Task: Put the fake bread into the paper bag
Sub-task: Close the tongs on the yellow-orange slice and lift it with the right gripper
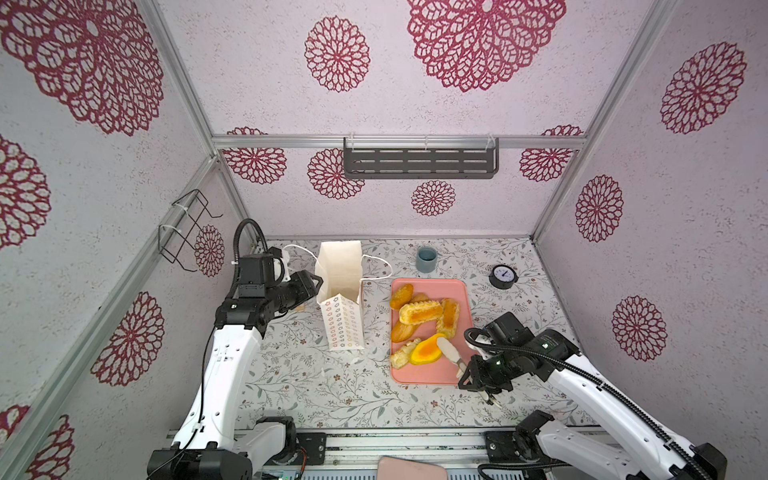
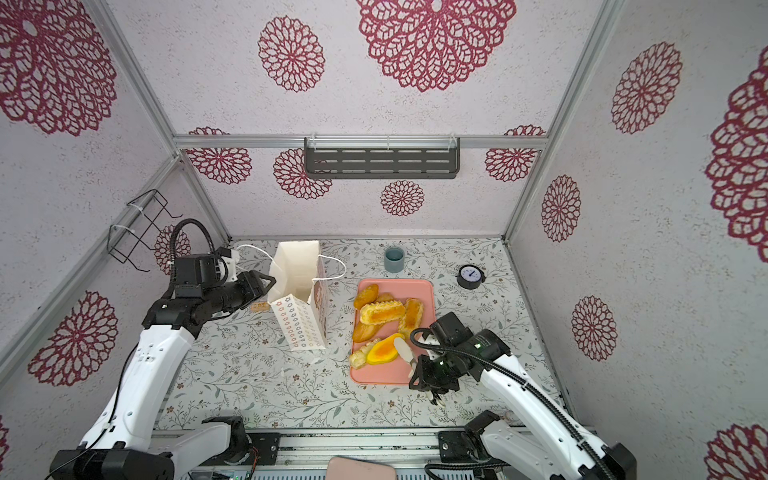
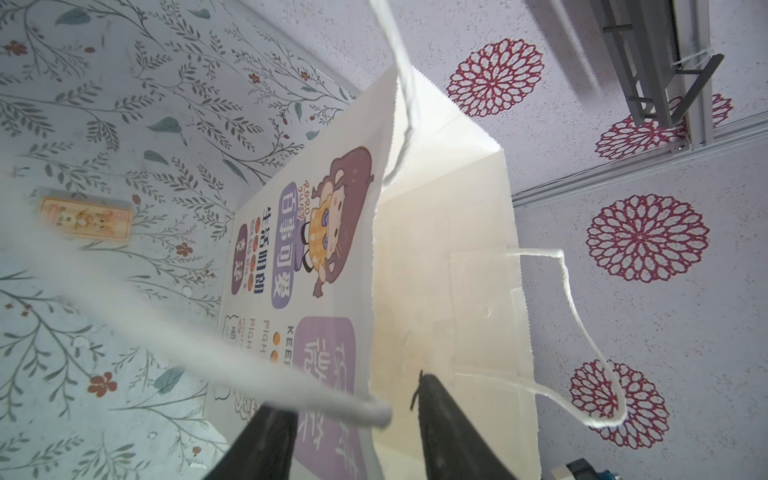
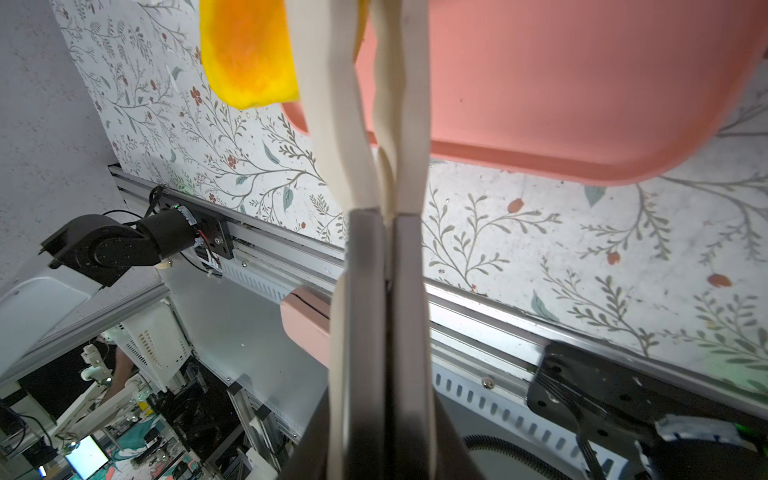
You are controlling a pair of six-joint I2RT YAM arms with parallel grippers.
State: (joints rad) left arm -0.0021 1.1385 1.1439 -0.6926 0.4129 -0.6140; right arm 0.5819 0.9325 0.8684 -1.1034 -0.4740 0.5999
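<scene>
The white paper bag (image 1: 340,299) (image 2: 297,299) stands open-topped at the back left, its cartoon-girl front (image 3: 328,232) facing my left wrist camera. My left gripper (image 1: 318,284) (image 3: 351,399) is at its rim, open, with one finger outside and one inside the front wall and a cord handle (image 3: 208,349) draped across. Several pieces of fake bread (image 1: 419,311) lie on the pink tray (image 1: 432,374). My right gripper (image 1: 469,374) (image 4: 384,399) is shut on white-tipped tongs (image 1: 449,349) (image 4: 374,145). The tongs' tips meet at the edge of a yellow-orange bread (image 1: 426,351) (image 4: 249,54).
A small tan rectangular piece (image 2: 260,306) (image 3: 85,218) lies on the table beside the left gripper. A blue cup (image 1: 427,258) and a round black dial (image 1: 503,276) stand behind the tray. A wire rack (image 1: 187,230) hangs on the left wall, a dark shelf (image 1: 419,160) on the back wall.
</scene>
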